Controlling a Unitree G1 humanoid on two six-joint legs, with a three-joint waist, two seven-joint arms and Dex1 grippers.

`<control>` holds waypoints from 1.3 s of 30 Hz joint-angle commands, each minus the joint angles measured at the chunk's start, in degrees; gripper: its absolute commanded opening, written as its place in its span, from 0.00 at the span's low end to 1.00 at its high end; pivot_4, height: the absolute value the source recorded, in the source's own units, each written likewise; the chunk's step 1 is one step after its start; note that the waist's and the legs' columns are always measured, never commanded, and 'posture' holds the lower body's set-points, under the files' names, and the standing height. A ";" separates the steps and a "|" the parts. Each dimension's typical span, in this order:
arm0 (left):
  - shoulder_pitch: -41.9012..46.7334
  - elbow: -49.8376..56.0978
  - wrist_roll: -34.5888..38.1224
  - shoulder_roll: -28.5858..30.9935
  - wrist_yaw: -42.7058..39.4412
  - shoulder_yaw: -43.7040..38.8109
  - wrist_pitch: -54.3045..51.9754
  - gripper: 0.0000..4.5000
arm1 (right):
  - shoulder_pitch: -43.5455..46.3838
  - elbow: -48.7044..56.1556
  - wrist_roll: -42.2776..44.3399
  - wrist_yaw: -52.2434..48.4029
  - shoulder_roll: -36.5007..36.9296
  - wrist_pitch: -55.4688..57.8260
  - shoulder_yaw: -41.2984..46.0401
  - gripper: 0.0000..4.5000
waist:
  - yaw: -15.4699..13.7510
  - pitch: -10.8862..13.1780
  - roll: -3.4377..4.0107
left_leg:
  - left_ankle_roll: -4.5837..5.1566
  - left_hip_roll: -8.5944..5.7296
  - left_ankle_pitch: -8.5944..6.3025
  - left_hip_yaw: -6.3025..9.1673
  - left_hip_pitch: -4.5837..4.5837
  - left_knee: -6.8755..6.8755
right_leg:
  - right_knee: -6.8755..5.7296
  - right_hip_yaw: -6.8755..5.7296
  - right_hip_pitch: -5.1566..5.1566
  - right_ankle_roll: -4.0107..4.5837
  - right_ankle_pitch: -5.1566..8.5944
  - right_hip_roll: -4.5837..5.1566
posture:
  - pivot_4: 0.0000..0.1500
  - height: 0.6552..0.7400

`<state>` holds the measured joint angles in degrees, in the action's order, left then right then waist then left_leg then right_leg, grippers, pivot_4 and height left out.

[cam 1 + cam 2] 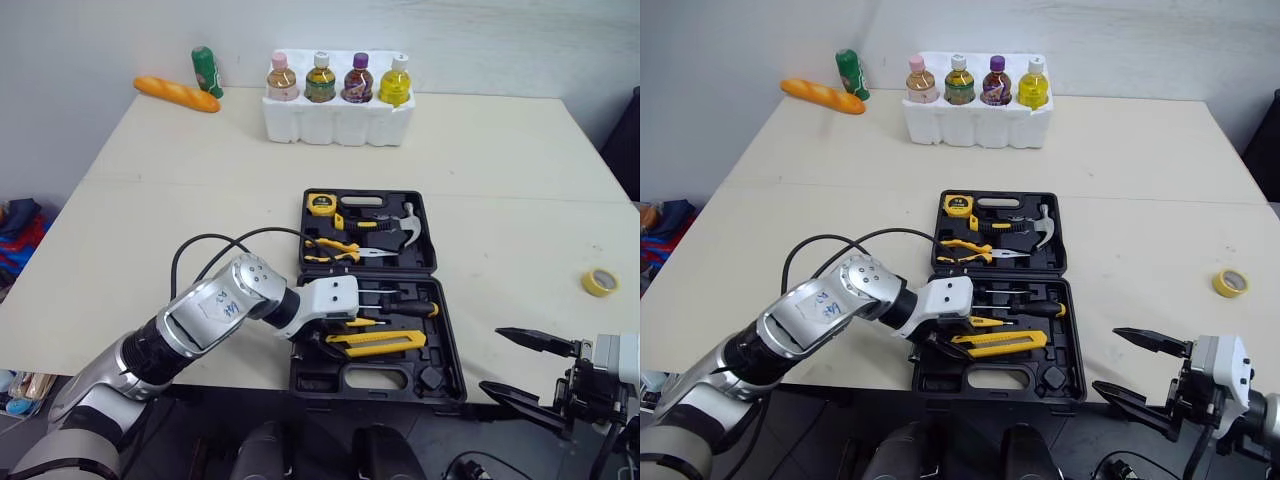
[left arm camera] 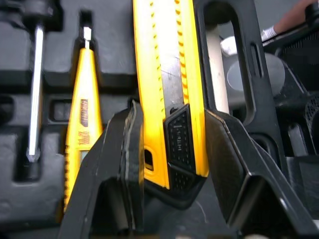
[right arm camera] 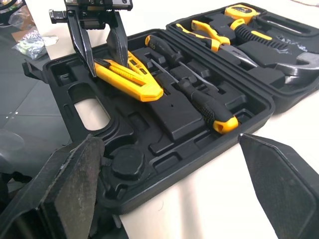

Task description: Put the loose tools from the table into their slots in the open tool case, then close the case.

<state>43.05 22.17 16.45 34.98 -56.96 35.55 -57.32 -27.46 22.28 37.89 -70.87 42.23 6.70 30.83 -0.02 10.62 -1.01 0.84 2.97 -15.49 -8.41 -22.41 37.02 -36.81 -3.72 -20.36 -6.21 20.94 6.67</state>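
Observation:
The open black tool case lies at the table's near edge. Its far half holds a tape measure, pliers and a hammer. A black-handled screwdriver and a slim yellow tester lie in the near half. My left gripper reaches into the near half, shut on the left end of a yellow utility knife, which lies slanted across the tray. My right gripper hangs open off the table's near edge, right of the case.
A yellow tape roll lies loose on the table at the right. At the back stand a white foam tray with several bottles, a bread loaf and a green bottle. The case's near side overhangs the table edge.

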 commanded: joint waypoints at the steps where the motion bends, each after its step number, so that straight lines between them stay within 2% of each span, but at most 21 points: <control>1: -1.10 0.48 -1.00 -1.81 1.85 1.46 0.06 0.30 | 2.64 1.22 0.77 0.26 1.00 0.89 -1.67 1.00 | 0.06 0.01 -0.01 | 0.00 0.01 0.00 0.00 0.00 0.02 | 0.00 0.01 0.00 0.00 0.00 0.00 | 1.00 1.00; 7: -1.32 -0.84 -1.83 -3.40 3.78 0.71 0.02 0.30 | 3.73 2.28 1.08 1.28 1.10 2.59 -1.33 1.00 | -0.38 0.01 -0.01 | 0.00 -0.01 -0.01 0.07 -0.03 0.03 | 0.00 0.00 0.00 0.01 0.01 0.00 | 1.00 1.00; 18: 0.07 -0.48 -3.16 -0.99 2.17 2.54 2.53 0.30 | 4.65 4.46 1.25 3.91 1.05 4.65 -0.77 1.00 | -0.27 0.01 -0.01 | 0.00 0.03 -0.01 0.07 -0.04 0.05 | 0.00 0.03 0.01 0.02 0.01 0.01 | 1.00 1.00; 19: 0.30 -0.62 -3.08 -0.71 1.45 2.64 3.06 0.53 | 4.58 4.79 1.37 4.24 0.91 4.88 -0.71 1.00 | -0.27 0.01 -0.01 | 0.00 0.02 -0.01 0.07 -0.04 0.05 | 0.00 0.03 0.01 0.02 0.01 0.00 | 1.00 1.00; 20: 0.52 -0.57 -2.84 -0.42 0.46 2.66 3.68 0.57 | 4.44 5.06 1.40 4.44 0.84 4.99 -0.69 1.00 | -0.27 0.01 -0.02 | 0.00 0.02 -0.01 0.07 -0.04 0.05 | 0.00 0.03 0.01 0.02 0.01 0.00 | 1.00 1.00; 22: 0.58 -1.09 -2.53 -1.39 0.74 1.38 4.54 0.80 | 4.15 5.50 1.37 4.80 0.73 5.07 -0.71 1.00 | -0.27 0.01 -0.02 | 0.00 0.02 -0.01 0.07 -0.04 0.04 | 0.01 0.03 0.01 0.02 0.01 0.00 | 1.00 1.00; 24: 0.45 -1.29 -2.81 -1.89 0.91 0.86 5.63 0.97 | 3.72 5.83 1.26 5.04 0.51 4.92 -0.72 1.00 | -0.28 0.01 -0.02 | 0.01 -0.01 -0.01 0.06 -0.05 0.03 | 0.02 0.02 0.01 0.02 0.01 0.00 | 1.00 1.00; 25: 0.63 -1.21 -2.37 -2.11 0.38 0.42 5.95 0.99 | 3.64 6.05 1.22 5.35 0.36 4.90 -0.74 1.00 | -0.28 0.01 -0.02 | 0.01 -0.01 -0.01 0.06 -0.06 0.04 | 0.02 0.02 0.01 0.02 0.01 0.00 | 1.00 1.00; 28: 0.88 -1.00 -0.83 -2.74 -0.83 -1.06 6.33 0.99 | 4.10 6.31 1.16 6.22 0.30 5.01 -1.01 1.00 | -0.28 0.01 -0.02 | 0.02 -0.02 -0.02 0.07 -0.09 0.05 | 0.03 0.02 -0.01 0.02 0.01 -0.01 | 1.00 1.00; 33: -0.66 -2.32 1.40 -3.51 -3.60 -5.54 13.29 0.99 | 5.38 5.69 1.02 6.85 0.71 5.11 -1.17 1.00 | -0.11 0.01 -0.02 | 0.02 0.00 -0.02 0.07 -0.10 0.08 | 0.01 0.02 -0.01 0.02 0.01 0.00 | 1.00 1.00; 38: -5.31 -5.81 4.44 -6.27 -7.74 -13.18 30.11 0.99 | 5.18 4.63 0.94 6.11 0.87 4.59 -0.10 1.00 | -0.05 0.01 -0.02 | 0.02 0.00 -0.01 0.06 -0.09 0.06 | 0.02 -0.01 -0.02 0.02 0.01 -0.02 | 1.00 1.00; 39: -6.23 -6.61 4.89 -6.92 -9.05 -14.17 33.76 0.93 | 5.03 4.45 0.89 5.78 0.97 4.42 0.20 1.00 | -0.05 0.01 -0.02 | 0.02 -0.02 -0.01 0.06 -0.09 0.07 | -0.01 -0.01 -0.02 0.02 0.01 -0.02 | 1.00 1.00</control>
<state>37.54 16.07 19.39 29.01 -63.99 24.06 -29.80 -22.17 26.49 37.90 -64.45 42.59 11.76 28.92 -0.06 10.63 -1.04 0.85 2.97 -15.50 -8.35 -22.50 37.09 -36.80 -3.73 -20.37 -6.19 20.95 6.66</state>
